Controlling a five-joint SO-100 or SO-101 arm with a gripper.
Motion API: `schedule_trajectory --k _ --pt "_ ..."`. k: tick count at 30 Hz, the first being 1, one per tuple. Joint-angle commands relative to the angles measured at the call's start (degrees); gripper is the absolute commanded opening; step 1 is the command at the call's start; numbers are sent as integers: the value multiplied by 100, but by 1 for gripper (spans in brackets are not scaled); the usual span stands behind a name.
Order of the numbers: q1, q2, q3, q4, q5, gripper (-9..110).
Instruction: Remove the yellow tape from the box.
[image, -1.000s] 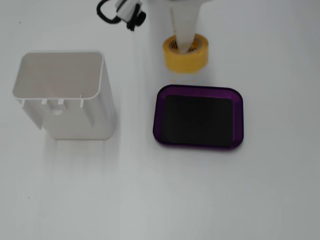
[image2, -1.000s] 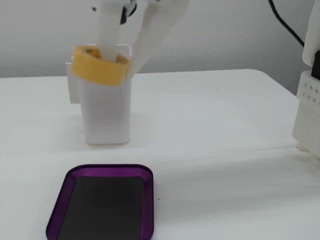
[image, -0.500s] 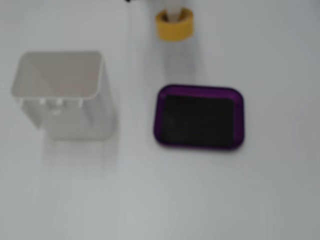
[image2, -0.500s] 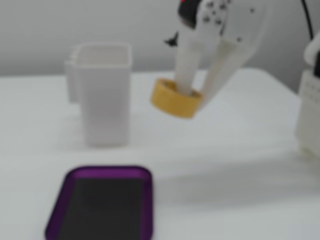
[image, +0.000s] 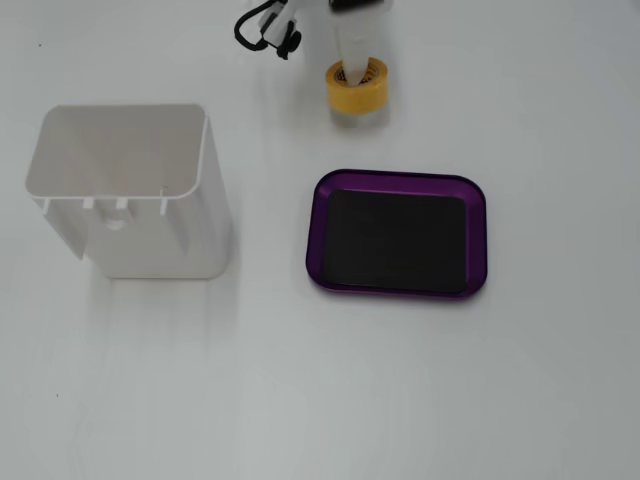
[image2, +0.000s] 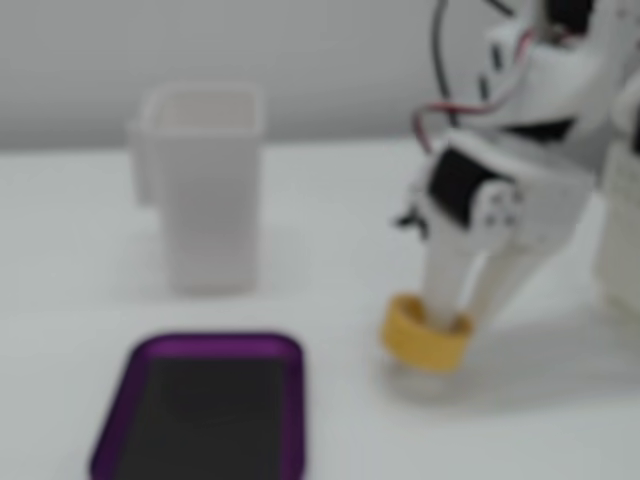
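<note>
White fingers (image2: 447, 262) were clamped on the yellow tape (image2: 425, 335), one finger reaching down into the hole of the roll and the other pressing against its outer wall, as the blurred fixed view from the side showed. In that view the roll sat tilted, with its left edge lifted and a soft shadow on the worktop (image2: 330, 220) beneath it; whether any part of it touched the surface I could not tell. From the fixed view looking down, the yellow tape (image: 360, 95) lay near the top edge of the picture, with a white finger (image: 352, 45) entering its core. It was outside the box (image: 322, 235), well apart from the purple rim and on the far side of it. The box's black floor held nothing. A tall white bin (image: 190, 200) stood to the left of the box in the downward view, open at the top.
</note>
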Motion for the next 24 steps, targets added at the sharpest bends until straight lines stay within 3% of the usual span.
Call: schedule_trajectory --k 1,5,12,18,24 --pt "-149 158 202 -343 -44 0" --pt "-114 211 246 -299 9 2" --pt "-114 237 -483 457 -35 16" --pt "-114 422 -1230 1239 0 16" --pt "97 1925 -1020 1564 -62 16"
